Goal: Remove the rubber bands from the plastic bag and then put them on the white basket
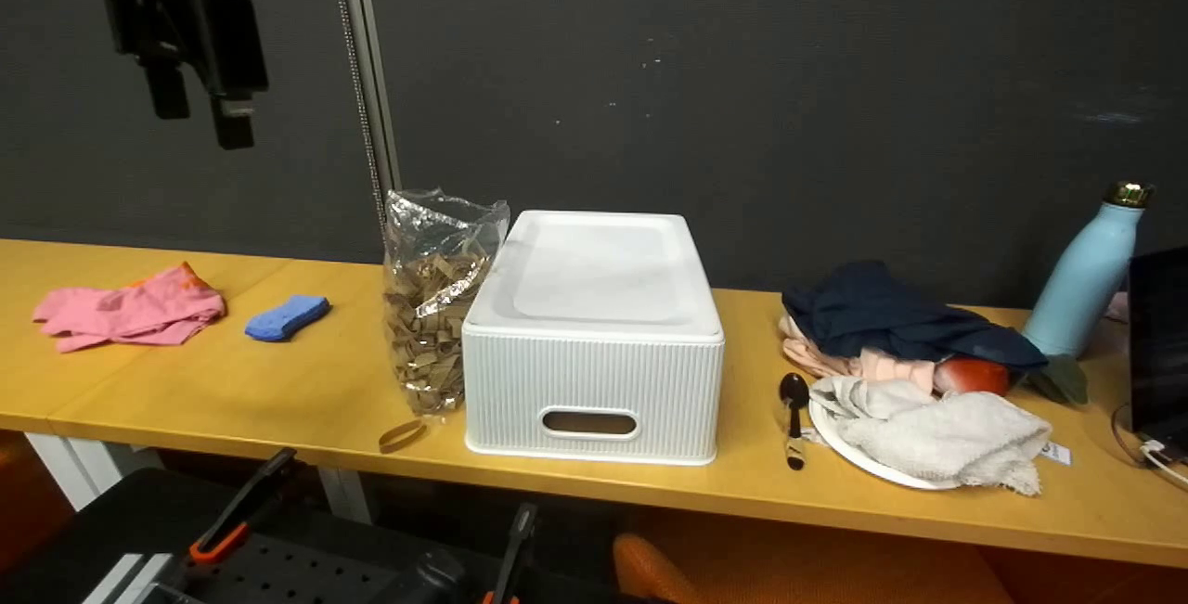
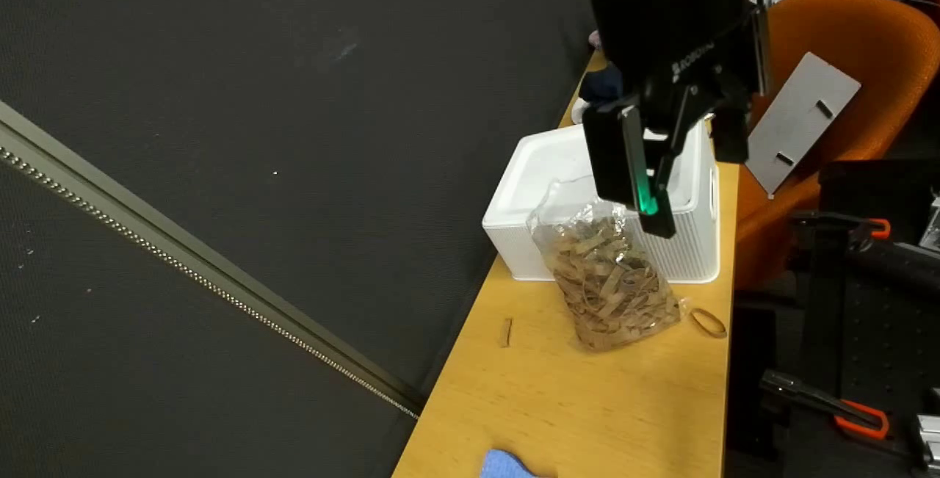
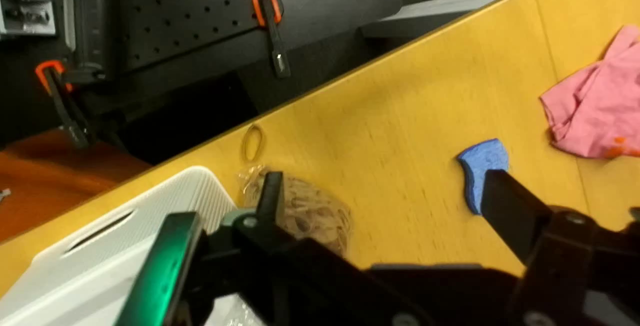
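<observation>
Spread pincer (image 3: 383,184) grips nothing; a rubber band (image 1: 402,440) lies loose left of the white basket (image 1: 594,372), whose top bears none; emptying the plastic bag (image 1: 430,326) seems barely begun.

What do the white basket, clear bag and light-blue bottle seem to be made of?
White basket: likely matte moulded plastic, from its ribbed wall and rounded corners.
Clear bag: thin glossy plastic film, crinkled with bright glints.
Light-blue bottle: perhaps satin-coated metal, given its smooth body and shiny gold-coloured cap; hard plastic remains possible.
</observation>
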### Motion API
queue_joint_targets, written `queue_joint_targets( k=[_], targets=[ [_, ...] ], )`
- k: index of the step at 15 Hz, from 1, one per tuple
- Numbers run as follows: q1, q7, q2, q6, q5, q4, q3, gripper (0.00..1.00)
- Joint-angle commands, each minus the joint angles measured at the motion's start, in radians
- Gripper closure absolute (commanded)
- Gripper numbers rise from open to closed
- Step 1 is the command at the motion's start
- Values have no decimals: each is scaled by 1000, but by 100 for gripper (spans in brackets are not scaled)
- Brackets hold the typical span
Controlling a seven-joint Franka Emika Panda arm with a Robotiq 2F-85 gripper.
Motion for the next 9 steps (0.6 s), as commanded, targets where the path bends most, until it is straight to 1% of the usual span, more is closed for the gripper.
queue_joint_targets(
  k=[1,2,5,7,9],
  targets=[
    [-40,-97,72,95,-69,25,-52,0],
    [-64,-115,134,122,-100,77,-69,0],
    [-87,-135,198,230,-147,116,-92,0],
    [-95,-135,244,282,-158,151,-109,0],
    [-89,-143,302,328,-145,187,-120,0]
  ],
)
